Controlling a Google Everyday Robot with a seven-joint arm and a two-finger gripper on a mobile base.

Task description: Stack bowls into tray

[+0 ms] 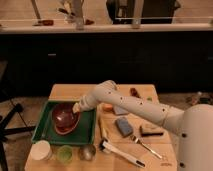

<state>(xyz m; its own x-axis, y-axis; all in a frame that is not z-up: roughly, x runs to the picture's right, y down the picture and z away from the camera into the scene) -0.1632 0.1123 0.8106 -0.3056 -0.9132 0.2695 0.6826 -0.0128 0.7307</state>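
At the lower left of the frame we see three small vessels in a row along the near edge of the worktop (67,92): a white cup (40,150), a green cup (64,153) and a metal cup (87,151). Just above them lies the green tray (89,134), and inside it, toward its left half, sits the dark red-brown bowl (65,119), tilted and apparently resting on a second bowl beneath it. The pincer (76,107) is at the bowl's upper right rim, inside the tray; whether it is clamped on the rim or already loose we cannot tell. We judge that the stacking step is in hand, the bowl being set down onto the one below. The next move calls for letting go cleanly and lifting the arm (131,105) straight up, so the bowl settles level and does not slide off.

Right of the tray, in the middle of the frame, we find a long pale utensil (102,129), a grey-blue sponge (124,126), a white-handled brush (121,153), a fork (146,146) and a dark block (152,131). The worktop is pale wood. Behind it, across the upper frame, runs a dark counter (107,27) with a light ledge.
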